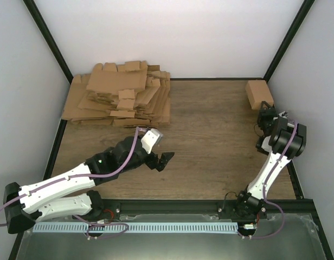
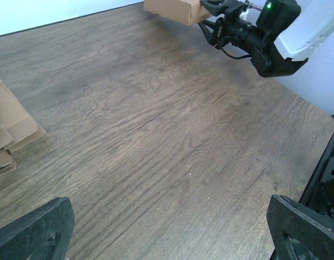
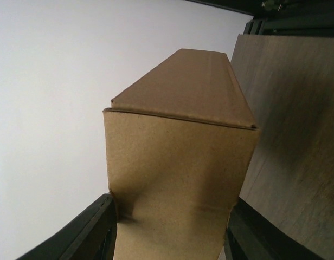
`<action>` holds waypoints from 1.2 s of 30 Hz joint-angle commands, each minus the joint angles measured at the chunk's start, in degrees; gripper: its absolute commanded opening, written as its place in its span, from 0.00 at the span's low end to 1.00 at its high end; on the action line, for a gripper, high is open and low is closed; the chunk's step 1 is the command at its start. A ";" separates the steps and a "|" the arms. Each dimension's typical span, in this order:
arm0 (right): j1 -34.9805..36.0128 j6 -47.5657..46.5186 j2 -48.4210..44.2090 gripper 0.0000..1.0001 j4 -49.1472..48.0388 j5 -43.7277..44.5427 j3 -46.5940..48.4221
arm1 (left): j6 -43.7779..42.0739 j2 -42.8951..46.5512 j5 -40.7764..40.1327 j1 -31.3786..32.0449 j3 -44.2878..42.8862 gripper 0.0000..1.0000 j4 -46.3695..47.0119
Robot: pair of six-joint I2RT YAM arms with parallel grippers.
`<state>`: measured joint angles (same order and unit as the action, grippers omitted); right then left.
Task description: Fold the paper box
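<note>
The box (image 1: 259, 93), folded into a closed carton, sits well to the right of the pile (image 1: 121, 97) of flat blanks, at about the same depth on the table (image 1: 210, 146). The right gripper (image 1: 263, 115) holds it by its near end. Its jaws are partly closed on the cardboard, one on each side wall. The right wrist view shows those walls pinched slightly inward, which the overhead view cannot show. This grip probably serves to place the finished carton apart from the pile, so it does not mix with the blanks. The left gripper (image 1: 159, 160) hovers just in front of the pile's right end, jaws spread wide and holding nothing, apparently idle. Its wrist view shows only bare wood beneath it, with the box and right gripper beyond. Only the overhead view shows the pile whole. Whether the box rests on the table or is lifted, I cannot tell.
</note>
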<state>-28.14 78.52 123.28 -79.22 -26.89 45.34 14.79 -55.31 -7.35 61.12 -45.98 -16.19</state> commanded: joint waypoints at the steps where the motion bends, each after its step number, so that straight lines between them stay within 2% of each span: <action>1: 1.28 -2.10 -1.11 0.26 -1.09 2.88 2.18 | 0.16 -0.58 1.74 -0.47 -0.03 1.00 1.68; 4: 1.18 -3.38 -1.57 0.26 -0.76 2.57 1.89 | 0.02 -0.16 1.82 -0.65 0.08 1.00 1.69; 8: 1.29 -2.89 -0.65 0.32 -1.25 2.23 2.90 | -0.57 -0.14 2.31 -0.97 -0.08 1.00 1.47; 10: 1.43 -2.43 -0.77 0.37 -0.88 2.84 2.93 | -0.80 -0.30 2.58 -1.13 -0.35 1.00 1.27; 12: 1.51 -2.55 -1.71 0.47 1.04 3.77 2.54 | -0.82 -0.41 2.76 -1.23 -0.57 1.00 1.16; 14: 1.51 -2.99 -3.18 0.50 3.53 4.78 1.94 | -0.67 -0.29 2.95 -1.29 -0.59 1.00 1.16; 15: 1.51 -3.30 -4.00 0.55 4.72 5.27 1.50 | -0.58 -0.17 3.07 -1.33 -0.60 1.00 1.22; 18: 1.51 -3.65 -6.46 0.80 6.75 6.99 -0.75 | -0.55 0.02 3.37 -1.39 -0.64 1.00 1.19; 23: 1.50 -4.96 -10.90 0.99 7.70 7.55 -4.64 | -0.90 -0.32 4.09 -1.36 -1.75 1.00 0.01; 30: 2.22 -14.04 -19.74 1.00 13.69 7.38 -9.64 | 0.15 0.35 4.77 -1.41 -1.69 1.00 -0.17; 36: 3.01 -23.69 -27.71 1.00 27.71 7.66 -9.92 | 0.35 0.92 5.29 -1.41 -1.36 1.00 -0.92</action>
<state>-26.06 63.88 100.03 -61.78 -20.69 35.11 14.81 -55.57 -2.92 59.99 -46.50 -16.58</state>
